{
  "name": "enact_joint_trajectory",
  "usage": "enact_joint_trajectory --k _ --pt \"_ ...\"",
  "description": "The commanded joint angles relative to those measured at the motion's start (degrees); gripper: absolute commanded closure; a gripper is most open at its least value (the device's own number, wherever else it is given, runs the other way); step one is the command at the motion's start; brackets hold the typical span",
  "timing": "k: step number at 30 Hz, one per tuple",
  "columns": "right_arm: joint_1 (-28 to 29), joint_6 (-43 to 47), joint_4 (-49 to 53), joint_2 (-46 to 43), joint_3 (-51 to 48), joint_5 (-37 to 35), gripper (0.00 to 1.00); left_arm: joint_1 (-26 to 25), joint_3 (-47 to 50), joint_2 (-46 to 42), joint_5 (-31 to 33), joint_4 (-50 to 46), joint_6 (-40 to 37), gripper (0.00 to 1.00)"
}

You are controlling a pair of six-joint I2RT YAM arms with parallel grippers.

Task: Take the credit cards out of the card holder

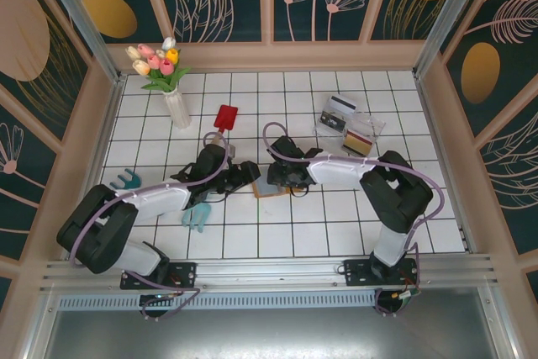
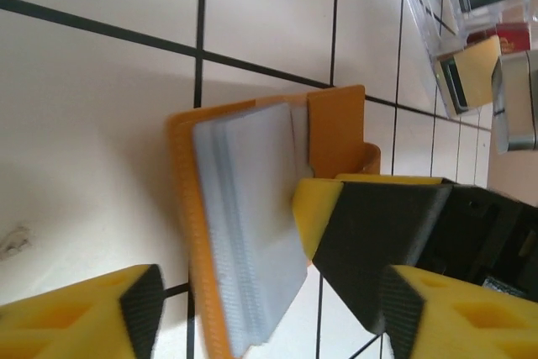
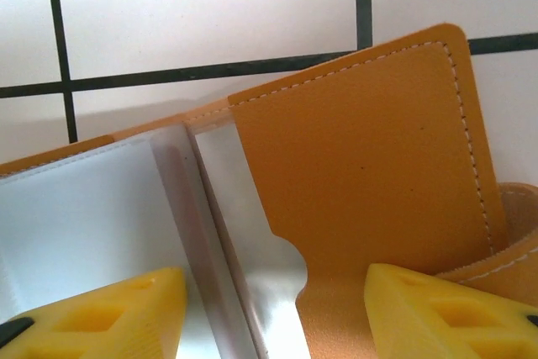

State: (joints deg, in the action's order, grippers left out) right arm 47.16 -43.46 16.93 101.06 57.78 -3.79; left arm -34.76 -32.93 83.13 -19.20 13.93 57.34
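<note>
From above, the card holder (image 1: 271, 191) lies near the middle of the surface, mostly covered by the left claw (image 1: 244, 176) and right claw (image 1: 282, 181) meeting over it. The left wrist view shows it open, with the greyish plastic card sleeves showing inside and a right-claw finger (image 2: 370, 233) at the sleeves' edge. The right wrist view shows its stitched orange flap (image 3: 370, 166). Both claws stand wide, gripping nothing.
</note>
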Motion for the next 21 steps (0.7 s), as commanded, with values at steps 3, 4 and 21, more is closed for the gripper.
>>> enact_joint_trajectory --k 3,4,21 --pt "2.1 -8.3 1.1 -0.9 -2.7 2.4 0.4 0.3 -1.6 -0.5 -0.1 0.5 0.4 0.38" --pt "2.1 -9.2 1.4 -0.9 -2.6 2.3 0.4 0.3 -1.6 -1.0 0.5 0.1 0.5 0.39" --pt "1.5 -8.9 0.6 -3.7 -2.6 2.7 0.52 -1.3 -4.4 6.5 -4.9 2.0 0.3 0.7"
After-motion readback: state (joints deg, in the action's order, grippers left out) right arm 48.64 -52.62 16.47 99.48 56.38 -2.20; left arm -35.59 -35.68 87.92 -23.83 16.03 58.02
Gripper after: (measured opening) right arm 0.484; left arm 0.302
